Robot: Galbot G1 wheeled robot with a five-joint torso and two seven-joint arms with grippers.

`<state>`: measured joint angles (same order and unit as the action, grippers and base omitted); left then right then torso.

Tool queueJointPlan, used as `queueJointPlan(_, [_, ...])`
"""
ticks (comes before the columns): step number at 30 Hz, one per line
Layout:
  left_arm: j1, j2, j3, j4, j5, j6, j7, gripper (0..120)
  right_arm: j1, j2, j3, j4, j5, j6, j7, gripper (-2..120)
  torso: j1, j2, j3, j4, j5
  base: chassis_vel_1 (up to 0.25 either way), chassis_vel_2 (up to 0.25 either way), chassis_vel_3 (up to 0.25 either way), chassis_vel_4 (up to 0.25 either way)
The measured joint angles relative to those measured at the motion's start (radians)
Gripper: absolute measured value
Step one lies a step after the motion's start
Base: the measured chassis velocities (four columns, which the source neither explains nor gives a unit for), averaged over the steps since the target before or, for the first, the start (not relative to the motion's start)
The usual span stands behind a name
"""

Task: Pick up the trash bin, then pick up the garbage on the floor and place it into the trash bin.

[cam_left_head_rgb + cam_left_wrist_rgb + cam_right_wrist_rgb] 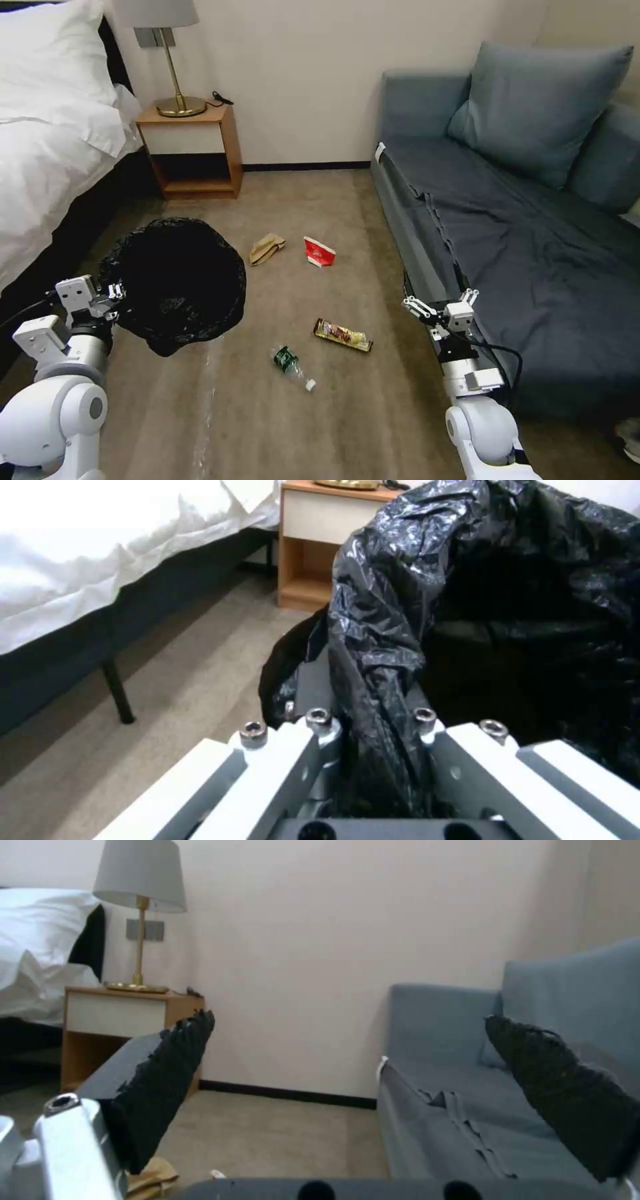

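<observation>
Left pincer [115, 293] clamped on the rim of the trash bin [175, 283], pinching a fold of the crinkled black liner bag [380, 645] between its fingers; the left wrist view shows the plastic bunched tight between the two finger blocks. The bin is tipped, its dark mouth facing up and toward the robot, near the bed [47, 147] on the robot's left; whether its base touches the carpet cannot be told. Right pincer [440, 305] held out over the floor just beside the front edge of the grey-blue sofa [533, 220], fingers spread wide and holding nothing; the right wrist view shows its two dark fingertips [170, 1075] well apart. Garbage lies on the carpet between the two arms: crumpled tan paper bag [266, 248] and crushed red-and-white paper cup [319, 251] near each other farther from the robot, shiny yellow-brown snack wrapper [343, 334] nearer, clear bottle with green label [292, 366] nearest, lying on its side with the white cap pointing toward the robot. Wooden nightstand [193, 143] with a brass lamp [170, 60] stands against the far wall beside the bed.
</observation>
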<state>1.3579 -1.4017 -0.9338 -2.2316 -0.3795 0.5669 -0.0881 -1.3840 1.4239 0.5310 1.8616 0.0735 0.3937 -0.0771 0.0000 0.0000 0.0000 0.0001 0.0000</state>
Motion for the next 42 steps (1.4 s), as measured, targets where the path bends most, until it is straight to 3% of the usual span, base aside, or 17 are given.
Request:
queueJointPlan(11, [0.004, -0.009, 0.001, 0.028, 0.017, -0.010, 0.024, 4, 0.006, -0.014, -0.015, -0.032, -0.015, 0.006, 0.003, 100, 0.000, 0.000, 0.000, -0.0001, 0.0001, -0.164, 0.154, 0.156, -0.167])
queueJointPlan(17, [-0.020, -0.012, 0.008, 0.070, 0.025, -0.015, 0.030, 4, 0.037, -0.039, -0.048, -0.078, -0.018, 0.065, 0.026, 100, 0.000, 0.000, 0.000, -0.0001, 0.0001, -0.163, 0.162, 0.149, -0.155])
queueJointPlan(24, [-0.063, -0.021, 0.033, 0.116, 0.044, -0.015, 0.034, 4, 0.088, -0.130, -0.149, -0.150, -0.024, 0.050, 0.025, 100, 0.000, 0.000, 0.000, -0.0002, 0.0001, -0.052, 0.047, 0.046, -0.049])
queueJointPlan(26, [-0.073, -0.027, 0.044, 0.130, 0.060, -0.015, 0.041, 4, 0.135, -0.209, -0.230, -0.193, 0.024, 0.013, 0.017, 100, 0.000, 0.000, 0.000, -0.0002, 0.0002, 0.000, 0.000, 0.000, 0.000])
queueJointPlan(27, [-0.073, -0.027, 0.044, 0.130, 0.060, -0.015, 0.041, 4, 0.135, -0.209, -0.230, -0.193, 0.024, 0.013, 0.017, 100, 0.000, 0.000, 0.000, -0.0002, 0.0002, 0.000, 0.000, 0.000, 0.000])
queueJointPlan(29, [-0.075, -0.033, 0.049, 0.134, 0.074, -0.015, 0.051, 4, 0.189, -0.313, -0.312, -0.231, 0.077, -0.027, -0.009, 100, 0.000, 0.000, 0.000, -0.0001, 0.0003, 0.000, 0.000, 0.000, 0.000])
queueJointPlan(30, [-0.075, -0.033, 0.049, 0.134, 0.074, -0.015, 0.051, 4, 0.189, -0.313, -0.312, -0.231, 0.077, -0.027, -0.009, 100, 0.000, 0.000, 0.000, -0.0001, 0.0003, 0.000, 0.000, 0.000, 0.000])
queueJointPlan(31, [-0.076, -0.037, 0.052, 0.138, 0.089, -0.015, 0.059, 4, 0.232, -0.379, -0.379, -0.259, 0.120, -0.052, -0.023, 100, 0.000, 0.000, 0.000, 0.0000, -0.0002, 0.000, 0.000, 0.000, 0.000])
queueJointPlan(34, [-0.076, -0.039, 0.054, 0.141, 0.101, -0.015, 0.065, 4, 0.260, -0.421, -0.434, -0.277, 0.167, -0.078, -0.041, 100, 0.000, 0.000, 0.000, -0.0002, 0.0000, 0.000, 0.000, 0.000, 0.000])
queueJointPlan(36, [-0.075, -0.053, 0.059, 0.144, 0.126, -0.021, 0.071, 4, 0.344, -0.495, -0.597, -0.323, 0.312, -0.153, -0.107, 100, 0.000, 0.000, 0.000, -0.0003, -0.0002, 0.000, 0.000, 0.000, 0.000])
queueJointPlan(37, [-0.075, -0.053, 0.059, 0.144, 0.126, -0.021, 0.071, 4, 0.344, -0.495, -0.597, -0.323, 0.312, -0.153, -0.107, 100, 0.000, 0.000, 0.000, -0.0003, -0.0002, 0.000, 0.000, 0.000, 0.000])
queueJointPlan(42, [-0.075, -0.068, 0.058, 0.133, 0.142, -0.025, 0.072, 4, 0.515, -0.515, -0.864, -0.427, 0.432, -0.199, -0.174, 100, 0.000, 0.000, 0.000, -0.0002, 0.0000, 0.000, 0.000, 0.000, 0.000])
